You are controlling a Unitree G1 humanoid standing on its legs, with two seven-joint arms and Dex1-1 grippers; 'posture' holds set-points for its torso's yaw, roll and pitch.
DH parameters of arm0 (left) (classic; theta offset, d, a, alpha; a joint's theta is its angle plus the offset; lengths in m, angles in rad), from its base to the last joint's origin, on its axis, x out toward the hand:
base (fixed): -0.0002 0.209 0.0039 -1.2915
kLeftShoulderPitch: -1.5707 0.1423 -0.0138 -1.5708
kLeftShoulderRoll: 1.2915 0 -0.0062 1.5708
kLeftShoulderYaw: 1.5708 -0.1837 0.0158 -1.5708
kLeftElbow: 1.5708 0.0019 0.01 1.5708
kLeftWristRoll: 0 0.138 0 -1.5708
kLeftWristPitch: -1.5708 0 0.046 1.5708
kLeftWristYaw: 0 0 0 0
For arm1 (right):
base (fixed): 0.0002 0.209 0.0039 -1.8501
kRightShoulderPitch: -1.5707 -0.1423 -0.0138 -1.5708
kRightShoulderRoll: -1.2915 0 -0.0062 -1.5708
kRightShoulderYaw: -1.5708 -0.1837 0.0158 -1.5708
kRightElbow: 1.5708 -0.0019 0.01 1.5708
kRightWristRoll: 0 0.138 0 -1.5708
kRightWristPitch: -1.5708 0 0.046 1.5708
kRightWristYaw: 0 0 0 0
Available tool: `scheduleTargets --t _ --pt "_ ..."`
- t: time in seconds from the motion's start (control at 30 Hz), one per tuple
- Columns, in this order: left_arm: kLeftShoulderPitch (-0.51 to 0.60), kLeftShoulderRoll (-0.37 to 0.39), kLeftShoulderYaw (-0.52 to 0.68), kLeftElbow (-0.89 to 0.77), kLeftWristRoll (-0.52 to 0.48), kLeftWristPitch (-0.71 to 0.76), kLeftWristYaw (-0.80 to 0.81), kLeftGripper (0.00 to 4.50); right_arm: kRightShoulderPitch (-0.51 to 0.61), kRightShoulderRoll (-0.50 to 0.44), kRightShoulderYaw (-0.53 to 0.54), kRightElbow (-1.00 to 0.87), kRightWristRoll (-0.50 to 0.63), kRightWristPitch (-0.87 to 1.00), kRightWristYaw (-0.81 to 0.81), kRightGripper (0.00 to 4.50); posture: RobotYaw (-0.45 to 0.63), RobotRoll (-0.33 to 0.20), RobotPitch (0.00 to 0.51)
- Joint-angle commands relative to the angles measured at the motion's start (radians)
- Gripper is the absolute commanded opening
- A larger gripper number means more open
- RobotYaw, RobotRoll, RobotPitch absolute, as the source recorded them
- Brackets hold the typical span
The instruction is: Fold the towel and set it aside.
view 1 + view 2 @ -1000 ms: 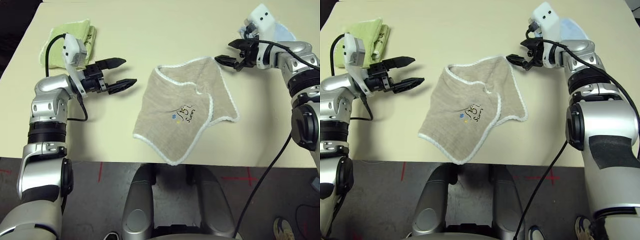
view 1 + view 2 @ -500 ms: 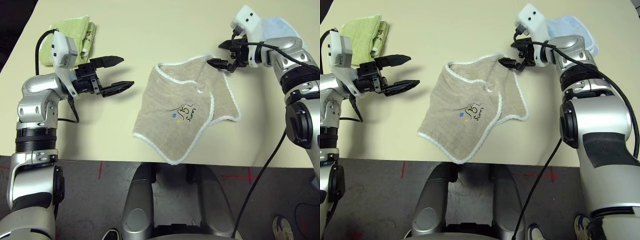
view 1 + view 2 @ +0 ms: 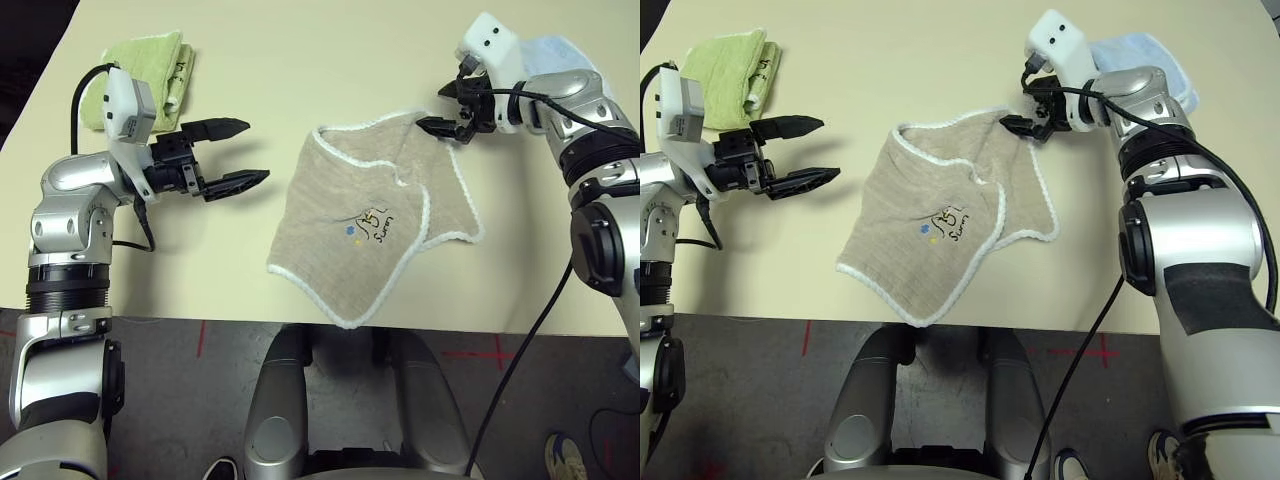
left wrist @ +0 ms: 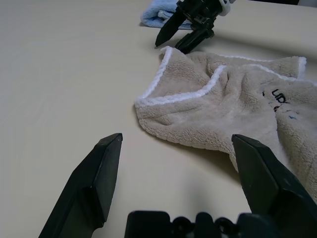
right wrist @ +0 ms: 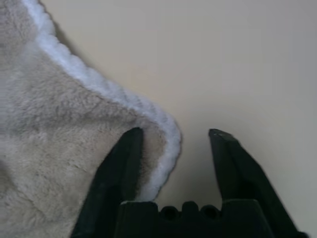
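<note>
One fleecy tan towel (image 3: 375, 220), white scalloped edging

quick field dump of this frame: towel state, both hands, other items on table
towel: beige, white edging, lying rumpled and partly folded over on the table
right hand: at the towel's far right corner, fingers straddling the edging, not shut
left hand: open, off the towel to its left
green towel: folded, far left
blue towel: folded, far right, behind right arm
</note>
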Motion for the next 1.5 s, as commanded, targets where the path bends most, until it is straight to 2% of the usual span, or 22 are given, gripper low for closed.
scheduleTargets --t 0.03,0.17,0.2,0.53,0.7,0.83,1.0,1.17,1.5 --pt "0.015 0.018 -0.009 -0.019 -0.009 0.005 -0.012 4.50 0.024 -0.016 0.030 0.034 -0.038 0.036 0.032 1.70 0.21 0.000 0.420" --pt "0.008 0.015 -0.016 -0.006 -0.005 0.001 -0.019 4.50 0.015 -0.032 0.020 0.033 -0.028 0.050 0.064 0.20 0.20 0.000 0.409" --pt "0.006 0.014 -0.018 -0.004 -0.004 0.001 -0.021 4.50 0.013 -0.038 0.019 0.032 -0.026 0.049 0.072 0.02 0.20 0.000 0.409" --pt "-0.013 0.004 -0.050 0.042 -0.001 0.028 -0.043 4.50 0.003 -0.104 -0.111 0.008 0.106 0.064 0.217 0.02 0.15 0.000 0.370" --pt "-0.037 -0.029 -0.066 0.092 0.016 0.006 -0.022 4.50 0.013 -0.116 -0.175 -0.019 0.180 0.062 0.274 0.02 0.10 0.000 0.341" --pt "-0.067 -0.056 -0.085 0.151 0.042 -0.020 0.000 4.50 0.015 -0.115 -0.223 -0.053 0.245 0.050 0.313 0.02 0.06 0.000 0.315" --pt "-0.092 -0.102 -0.107 0.198 0.051 -0.036 0.003 4.50 -0.020 -0.067 -0.301 -0.127 0.371 0.111 0.360 0.02 0.04 0.000 0.292" --pt "-0.126 -0.123 -0.110 0.264 0.065 -0.066 0.005 4.50 -0.086 -0.004 -0.374 -0.164 0.458 0.072 0.213 0.02 0.02 0.000 0.281" --pt "-0.158 -0.132 -0.112 0.327 0.079 -0.096 -0.009 4.50 -0.206 0.095 -0.426 -0.152 0.507 -0.092 -0.020 0.02 0.02 0.000 0.275"
